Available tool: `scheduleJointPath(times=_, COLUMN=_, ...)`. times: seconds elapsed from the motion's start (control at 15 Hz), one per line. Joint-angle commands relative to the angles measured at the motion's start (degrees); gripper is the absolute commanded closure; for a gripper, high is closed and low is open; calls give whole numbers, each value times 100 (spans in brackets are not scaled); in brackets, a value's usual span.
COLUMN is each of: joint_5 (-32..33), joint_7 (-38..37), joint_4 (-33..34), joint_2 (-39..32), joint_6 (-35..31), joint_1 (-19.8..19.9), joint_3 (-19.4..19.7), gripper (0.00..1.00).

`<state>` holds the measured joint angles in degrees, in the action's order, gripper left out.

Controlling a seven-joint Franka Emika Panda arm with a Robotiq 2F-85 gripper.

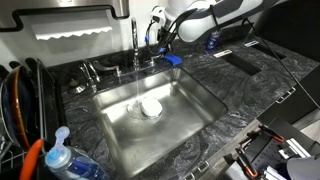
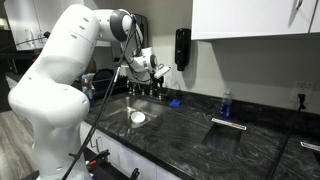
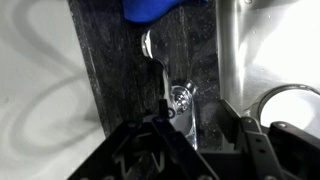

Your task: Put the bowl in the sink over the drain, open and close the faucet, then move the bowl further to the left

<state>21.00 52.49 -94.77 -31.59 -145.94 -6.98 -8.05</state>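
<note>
At the lower left of an exterior view, nearest the camera, a clear bottle (image 1: 58, 155) with a blue cap stands on the dark marbled countertop (image 1: 240, 95). A dish rack (image 1: 20, 100) runs along the left edge beside it. Past them the steel sink (image 1: 195, 105) fills the middle of the frame. The white bowl (image 1: 150, 107) sits upright on the sink's floor near the centre, apart from the walls. The drain's rim shows around the bowl. A thin pale streak runs from the spout down to the bowl. It is running water.

Behind the basin rises the chrome faucet (image 1: 135, 45). A blue sponge-like object (image 1: 172, 60) lies on the counter just to its right. Farthest back, the gripper (image 1: 160, 40) hangs above the faucet's base, between the spout and the sponge-like object.

In the wrist view the dark fingers (image 3: 135, 150) enter from the bottom edge and stand apart, clamped on nothing. A chrome lever handle (image 3: 152, 60) and its round base lie ahead of the gap, ungripped, with the blue object at the top edge beyond.
</note>
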Motion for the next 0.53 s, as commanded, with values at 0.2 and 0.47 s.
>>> scheduleJointPath(times=0.2, joint_5=13, joint_7=22, joint_4=-193, joint_2=167, joint_6=56, joint_1=10, joint_3=33, gripper=1)
scheduleJointPath(times=0.47, joint_5=3, joint_7=57, joint_4=-196, joint_2=165, joint_6=47, joint_1=29, joint_3=23, gripper=0)
